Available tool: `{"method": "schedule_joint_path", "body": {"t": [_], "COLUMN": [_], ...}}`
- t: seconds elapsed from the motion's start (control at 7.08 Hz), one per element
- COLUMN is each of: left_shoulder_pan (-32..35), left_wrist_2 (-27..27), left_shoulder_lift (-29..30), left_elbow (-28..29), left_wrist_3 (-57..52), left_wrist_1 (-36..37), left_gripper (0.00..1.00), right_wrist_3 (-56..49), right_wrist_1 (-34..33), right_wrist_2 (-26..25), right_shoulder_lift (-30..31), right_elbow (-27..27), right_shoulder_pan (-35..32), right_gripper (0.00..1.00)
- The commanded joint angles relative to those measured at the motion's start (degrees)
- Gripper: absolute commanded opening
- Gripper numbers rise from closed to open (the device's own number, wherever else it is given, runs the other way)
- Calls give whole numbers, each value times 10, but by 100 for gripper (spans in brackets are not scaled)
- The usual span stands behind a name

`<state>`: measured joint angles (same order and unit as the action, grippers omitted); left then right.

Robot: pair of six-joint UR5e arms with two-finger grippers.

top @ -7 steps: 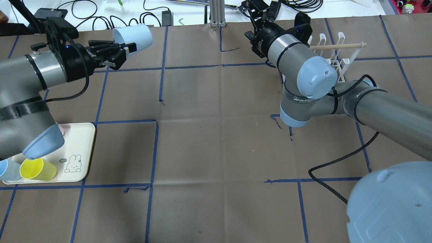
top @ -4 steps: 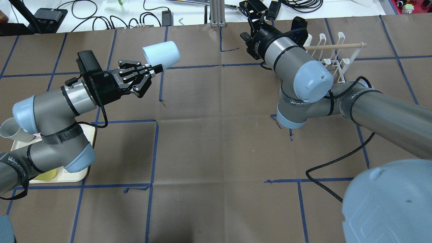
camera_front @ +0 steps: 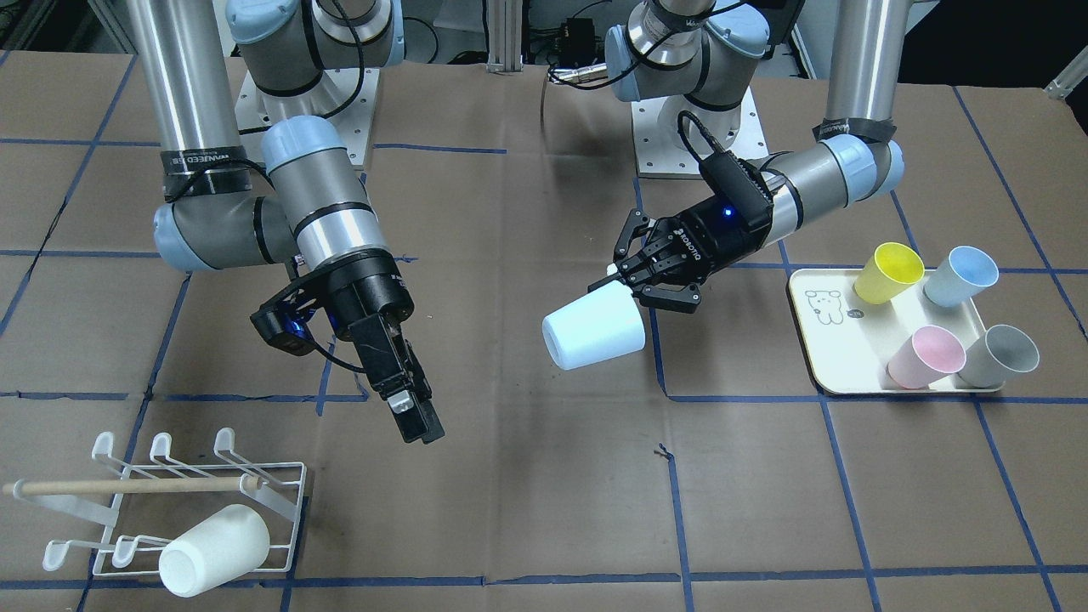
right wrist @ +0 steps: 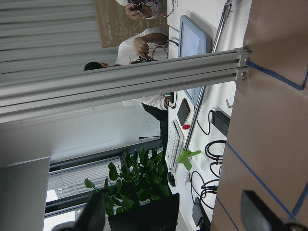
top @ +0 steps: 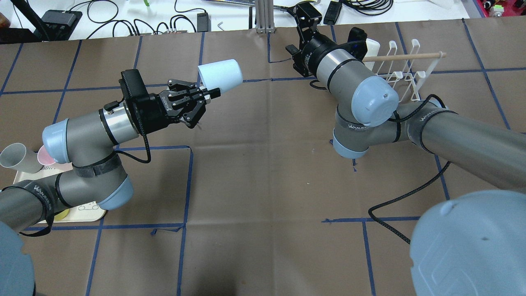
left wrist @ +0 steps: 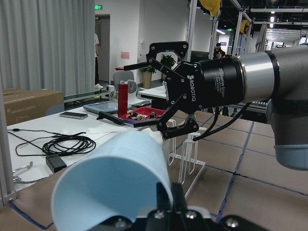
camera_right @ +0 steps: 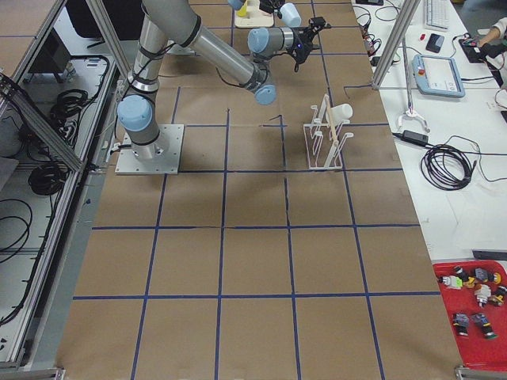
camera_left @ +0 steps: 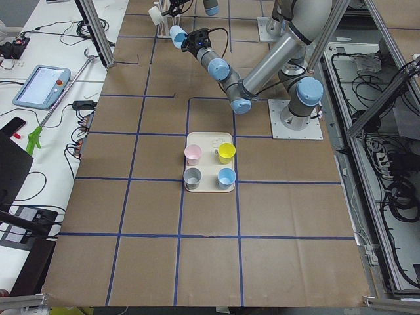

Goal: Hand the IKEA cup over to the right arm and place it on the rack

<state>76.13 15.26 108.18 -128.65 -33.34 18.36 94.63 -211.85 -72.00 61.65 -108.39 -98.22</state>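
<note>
Mid-handover, and the pale blue cup (camera_front: 591,331) is up off the tabletop (camera_front: 527,493), carried on its side out over the middle. The left tool (camera_front: 642,293) is clamped on the cup's open rim end, and the closed base points across toward the other arm. So the pick-up looks done, and the cup is well away from the tray (camera_front: 816,357), where a yellow cup (camera_front: 888,272), a sky-blue cup (camera_front: 960,276), a pink cup (camera_front: 926,353) and a grey cup (camera_front: 1003,355) wait. Over on the other side, the right tool (camera_front: 418,423) hangs above the tabletop, angled down. From the front it shows edge-on, but both wrist cameras show its fingers spread apart with nothing between them, so it is ready to receive. There is a clear gap between it and the cup, with no contact yet. The transfer itself is not done, and I read this as the approach to it. What is left is the bigger half: bring the two tools together, get the right one around the cup wall or base, let the left one release, then swing over to the rack (camera_front: 280,476) and set the cup on a prong. The rack stands at the far end on the right arm's side, well apart from the cup. It already carries a white cup (camera_front: 212,548) at one corner, and the other prongs are bare. By my reckoning, roughly a third of the way there.
</note>
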Motion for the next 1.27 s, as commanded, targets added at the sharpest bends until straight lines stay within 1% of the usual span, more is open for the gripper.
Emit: {"method": "schedule_joint_path", "body": {"t": [0.0,0.14,0.42,0.57,0.85,0.99,1.13], "left_shoulder_pan": [36,56,61,58,36,19,17], "left_wrist_2": [71,83,90,86,84,84,84], "left_shoulder_lift": [4,6,25,29,29,29,30], "left_elbow": [2,6,21,21,22,22,21], "left_wrist_3": [13,14,20,33,84,90,91], "left_wrist_1": [7,9,14,38,85,91,91], "left_gripper": [3,3,3,3,3,3,3], "right_wrist_3": [5,6,0,-1,-1,-2,-2], "right_wrist_1": [1,1,0,2,2,2,2], "right_wrist_2": [-4,-7,5,32,38,48,55], "right_shoulder_lift": [-16,-18,-24,-22,-26,-26,-24], "right_elbow": [5,10,5,8,-2,-8,-13], "right_shoulder_pan": [-28,-49,-53,-48,-45,-41,-36], "right_gripper": [100,100,100,100,100,100,100]}}
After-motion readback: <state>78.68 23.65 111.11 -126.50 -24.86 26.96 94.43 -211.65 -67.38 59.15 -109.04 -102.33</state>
